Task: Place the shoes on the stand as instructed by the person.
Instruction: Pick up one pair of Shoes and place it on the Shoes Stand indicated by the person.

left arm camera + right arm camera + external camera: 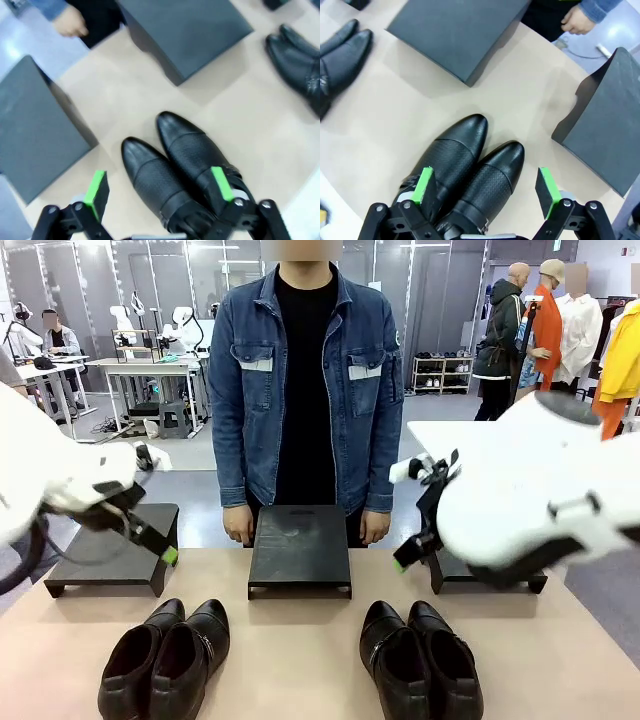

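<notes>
Front view: the person (305,390) stands at the table's (300,660) far edge behind three black stands (300,545). The left pair of shoes (165,660) and the right pair of shoes (420,660) lie along the near edge.

Left wrist view: the left gripper (160,186) is released, spread over the left pair's textured toes.

Right wrist view: the right gripper (486,189) is equally released above the right pair.

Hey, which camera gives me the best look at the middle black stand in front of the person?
The front view. The middle stand shows whole there: flat top, front edge and both feet. The two wrist views look down on the stand and catch part of its top and two corners, cut off by the picture's upper edge.
</notes>
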Controlling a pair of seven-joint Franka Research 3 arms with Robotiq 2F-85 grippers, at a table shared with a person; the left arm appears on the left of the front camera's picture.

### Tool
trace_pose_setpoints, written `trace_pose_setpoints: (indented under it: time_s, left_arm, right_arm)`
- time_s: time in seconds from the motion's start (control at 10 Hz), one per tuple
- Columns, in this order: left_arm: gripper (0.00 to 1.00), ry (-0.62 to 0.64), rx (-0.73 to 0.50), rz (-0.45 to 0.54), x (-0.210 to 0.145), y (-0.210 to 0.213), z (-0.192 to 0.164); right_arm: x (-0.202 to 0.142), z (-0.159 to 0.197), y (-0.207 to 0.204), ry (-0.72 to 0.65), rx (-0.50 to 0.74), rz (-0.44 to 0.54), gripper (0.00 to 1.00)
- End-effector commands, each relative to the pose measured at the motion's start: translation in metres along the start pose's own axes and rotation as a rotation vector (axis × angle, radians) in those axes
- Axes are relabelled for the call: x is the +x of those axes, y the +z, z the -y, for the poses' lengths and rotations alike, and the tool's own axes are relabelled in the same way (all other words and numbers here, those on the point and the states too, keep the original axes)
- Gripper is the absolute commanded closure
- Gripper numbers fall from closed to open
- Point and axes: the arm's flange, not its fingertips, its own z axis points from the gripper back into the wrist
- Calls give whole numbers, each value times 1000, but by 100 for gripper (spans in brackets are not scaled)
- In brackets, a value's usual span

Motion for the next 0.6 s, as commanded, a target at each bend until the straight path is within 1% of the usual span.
trace_pose_setpoints:
  time_s: [0.0, 0.1, 0.2, 0.3, 0.4, 0.5]
  left_arm:
    - [0, 63, -185, 10, 1, 39, -30]
    - [0, 140, -302, 6, -1, 61, -43]
    - [0, 168, -396, 35, -10, 83, -56]
    - [0, 198, -515, 47, -26, 105, -70]
    - [0, 197, -588, 78, -50, 128, -87]
    - [0, 240, -663, 154, -72, 144, -101]
  right_arm:
    - [6, 37, 34, -52, 174, -13, 0]
    - [2, 55, 48, -122, 272, -26, 0]
    - [-10, 77, 62, -161, 381, 0, 0]
    - [-27, 102, 74, -201, 483, 21, 0]
    - [-52, 130, 83, -261, 635, 34, 0]
    - [-77, 153, 87, -304, 774, 83, 0]
